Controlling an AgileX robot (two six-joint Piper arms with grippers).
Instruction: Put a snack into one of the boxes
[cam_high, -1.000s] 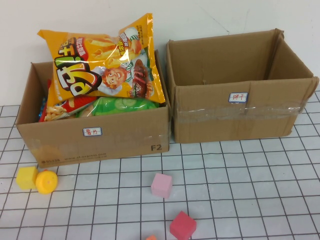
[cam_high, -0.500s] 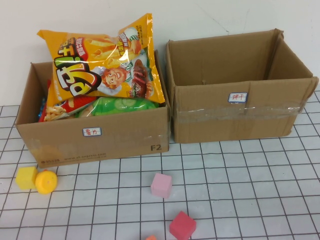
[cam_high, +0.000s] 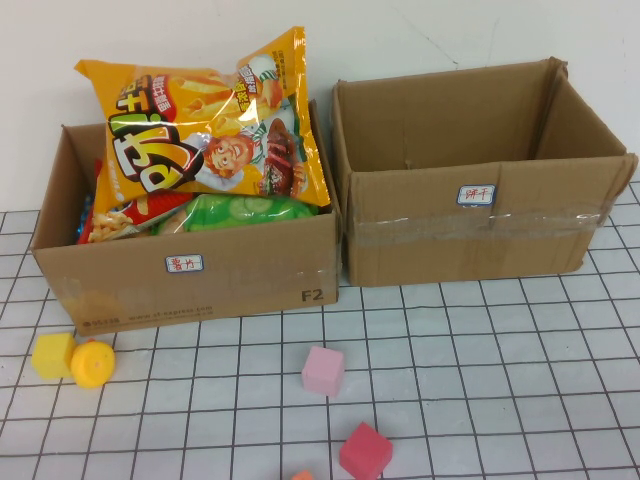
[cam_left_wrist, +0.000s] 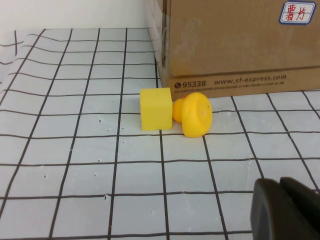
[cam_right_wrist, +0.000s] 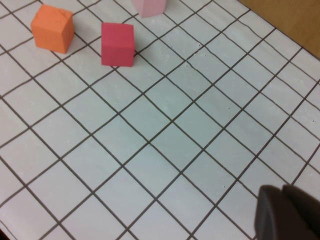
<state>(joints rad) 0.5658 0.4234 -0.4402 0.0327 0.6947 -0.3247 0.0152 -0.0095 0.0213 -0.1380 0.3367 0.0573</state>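
snack piled high, both arms low and out of the way

though the big yellow snack bag (cam_high: 210, 115) already sits in the left box (cam_high: 190, 275), it rides on top of the other packets and leans against the back wall, well above the rim. that is the main risk as i judge it: a puffy, slick bag perched this high could slide forward over the front wall or tip sideways toward the right box (cam_high: 470, 225), which stands open at the far right of the desk (cam_high: 500, 380) with nothing showing inside. a nudge from either arm would be enough.

the bag looks glossy and air-filled, orange-yellow with a cartoon chef and crisps printed on it; under it lie a red packet and a green one.

the left pincer (cam_left_wrist: 287, 210) hangs low near the desk's near-left corner, facing the yellow block (cam_left_wrist: 156, 109) and yellow round toy (cam_left_wrist: 195, 114) just beside the left box; the right pincer (cam_right_wrist: 290, 212) hovers over bare grid near the front edge, with the red cube (cam_right_wrist: 118, 44) and orange cube (cam_right_wrist: 52, 28) well apart from it. both pincers are fully shut, holding nothing.
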